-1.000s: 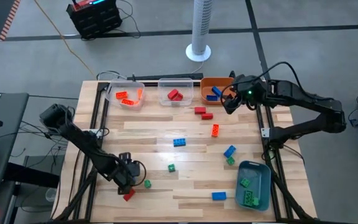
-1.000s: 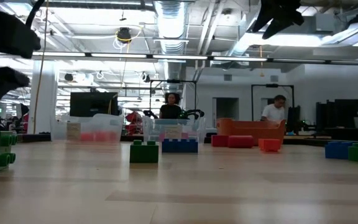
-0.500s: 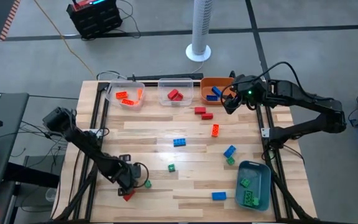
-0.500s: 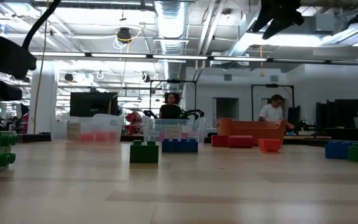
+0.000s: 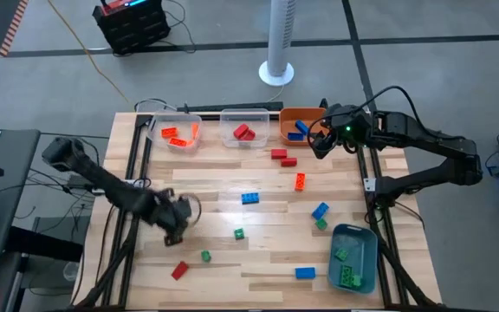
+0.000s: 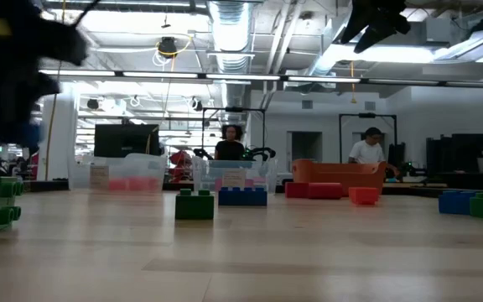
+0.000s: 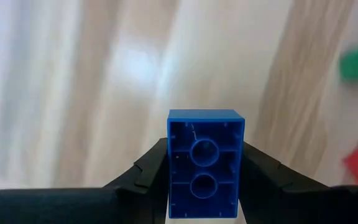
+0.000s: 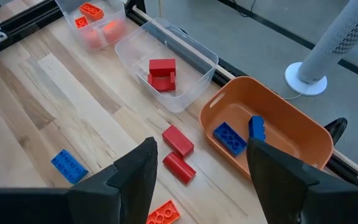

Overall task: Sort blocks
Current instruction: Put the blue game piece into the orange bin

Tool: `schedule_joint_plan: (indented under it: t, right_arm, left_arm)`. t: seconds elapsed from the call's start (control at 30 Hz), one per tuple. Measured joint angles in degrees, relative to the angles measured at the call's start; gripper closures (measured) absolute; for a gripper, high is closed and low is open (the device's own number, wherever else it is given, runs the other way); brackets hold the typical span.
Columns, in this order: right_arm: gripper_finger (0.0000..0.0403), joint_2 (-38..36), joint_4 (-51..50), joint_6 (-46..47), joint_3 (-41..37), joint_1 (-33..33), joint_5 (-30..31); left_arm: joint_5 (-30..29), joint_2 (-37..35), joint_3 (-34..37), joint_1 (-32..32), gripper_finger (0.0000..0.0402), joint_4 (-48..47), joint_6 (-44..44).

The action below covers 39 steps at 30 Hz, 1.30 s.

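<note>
My left gripper [image 5: 177, 218] hangs over the table's near left part, shut on a blue block [image 7: 204, 163]. In the high view the gripper hides this block. Loose blocks lie on the wood: a red one [image 5: 179, 270] and a green one [image 5: 205, 256] near the left gripper, a blue one [image 5: 250, 198] and an orange one [image 5: 301, 181] mid-table, and others to the right. My right gripper [image 5: 319, 144] hovers open beside the orange bin [image 5: 289, 115] with nothing between its fingers [image 8: 138, 171]. My left gripper pinches the blue block by its two long sides [image 7: 173, 169] between its two fingers, which lie across it. The block's hollow underside faces the wrist camera, and its far end sticks out past the fingertips. It is lifted clear of the table.
Along the far edge stand a clear bin [image 5: 159, 126] with orange blocks, a clear bin [image 5: 229, 118] with red ones and the orange bin with blue ones. A blue-grey bin [image 5: 364, 236] with green blocks sits near right. People show in the room beyond the table.
My left gripper has left the spot beside the red and green blocks at the near left. It has risen and gone toward the table's far edge, and it shows blurred. The right arm has kept still.
</note>
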<state>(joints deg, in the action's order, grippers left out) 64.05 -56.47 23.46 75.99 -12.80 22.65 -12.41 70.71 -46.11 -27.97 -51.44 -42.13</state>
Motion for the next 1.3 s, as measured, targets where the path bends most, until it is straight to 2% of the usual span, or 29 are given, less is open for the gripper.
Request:
schedule_joint_plan:
  t: [0.13,0.23,0.37,0.5,0.57,0.63,0.83,1.1,1.3]
  right_arm:
    - [0.0148,0.3,0.2,-0.2,0.0,0.6,-0.4]
    - [0.0148,0.4,3.6,-3.5,-0.9,2.0,-0.4]
    - [0.0148,0.4,11.4,-9.5,-2.3,5.2,-1.3]
    - [0.0148,0.4,19.1,-20.0,-2.3,7.8,-12.9]
    - [0.0148,0.5,22.1,-22.7,-2.2,8.6,-17.9]
    - [0.0148,1.1,23.1,-24.8,-2.1,9.5,-20.3]
    - [0.0148,4.6,21.5,-31.4,-0.4,12.5,-21.2]
    - [0.0148,6.6,15.9,-38.4,3.5,15.8,-21.2]
    - [0.0148,6.5,15.2,-40.3,4.2,15.1,-21.1]
  left_arm:
    - [-0.2,-4.4,-0.8,12.0,0.027,3.0,10.8]
    - [3.2,-4.2,-2.7,22.5,0.027,8.6,19.3]
    - [16.3,-0.6,-6.2,33.9,0.027,21.7,26.8]
    - [30.2,6.0,-13.8,40.2,0.027,27.5,31.3]
    - [37.7,10.1,-18.6,42.0,0.027,28.7,32.0]
    - [43.8,14.4,-23.8,43.2,0.027,28.9,31.9]
    - [56.6,26.8,-40.0,44.1,0.027,28.9,30.8]
    - [67.7,36.0,-53.5,44.4,0.0265,28.5,26.2]
    - [70.6,39.1,-57.8,44.5,0.0263,29.4,24.0]
